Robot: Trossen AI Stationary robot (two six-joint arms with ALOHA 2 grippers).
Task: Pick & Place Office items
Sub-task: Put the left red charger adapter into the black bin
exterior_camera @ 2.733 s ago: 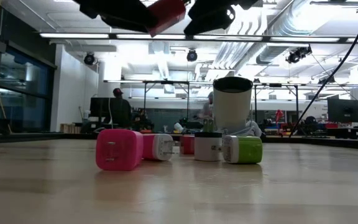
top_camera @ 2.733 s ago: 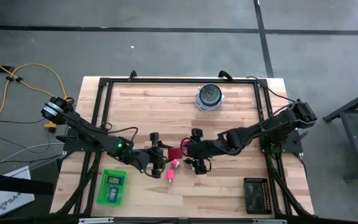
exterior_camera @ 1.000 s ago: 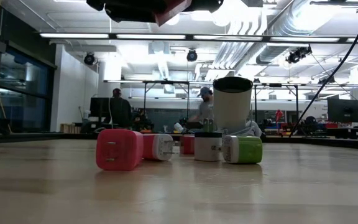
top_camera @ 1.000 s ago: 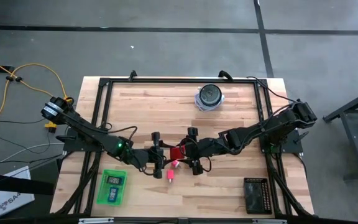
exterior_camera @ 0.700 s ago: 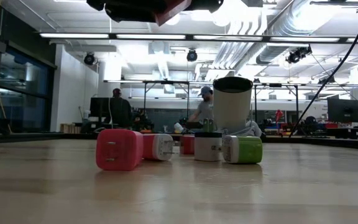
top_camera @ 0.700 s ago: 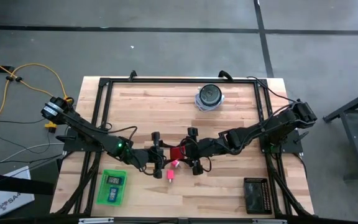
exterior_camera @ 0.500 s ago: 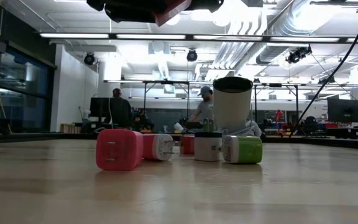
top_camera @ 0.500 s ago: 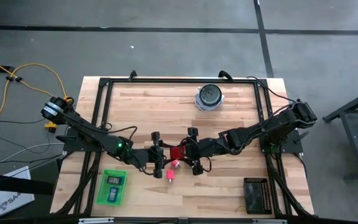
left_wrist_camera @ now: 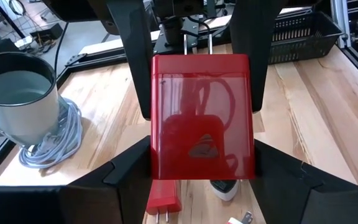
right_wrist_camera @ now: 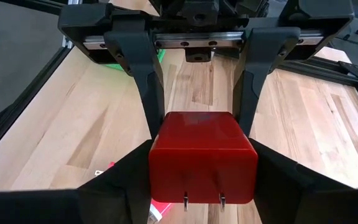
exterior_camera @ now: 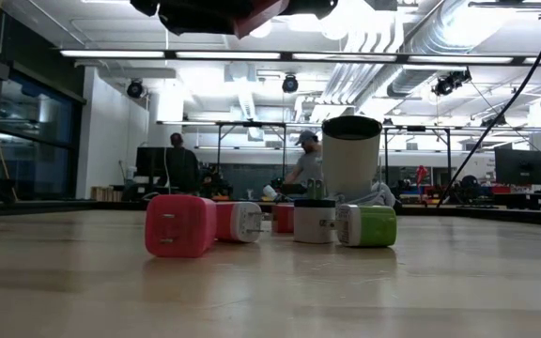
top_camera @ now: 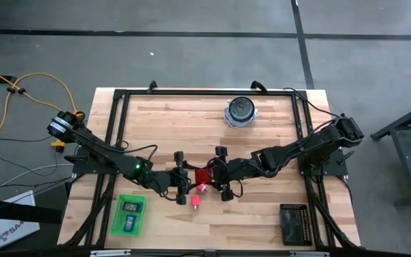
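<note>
In the low view both arms are cut off at the upper frame edge. At the high view's centre, the red charger block (top_camera: pixel 203 175) hangs above the table, clamped between the left gripper (top_camera: pixel 180 186) and the right gripper (top_camera: pixel 222 173), each gripping it.

Wooden table (top_camera: pixel 191 118) with black frame, seen from above. Left gripper (top_camera: pixel 182 181) and right gripper (top_camera: pixel 222 175) met near table centre, a red block (top_camera: pixel 203 175) between them, touched by both. Pink piece (top_camera: pixel 195 202) on the wood just below. Round blue-white object (top_camera: pixel 240 111) near far edge. Green tray (top_camera: pixel 128 214) front left, black tray (top_camera: pixel 294 224) front right.
</note>
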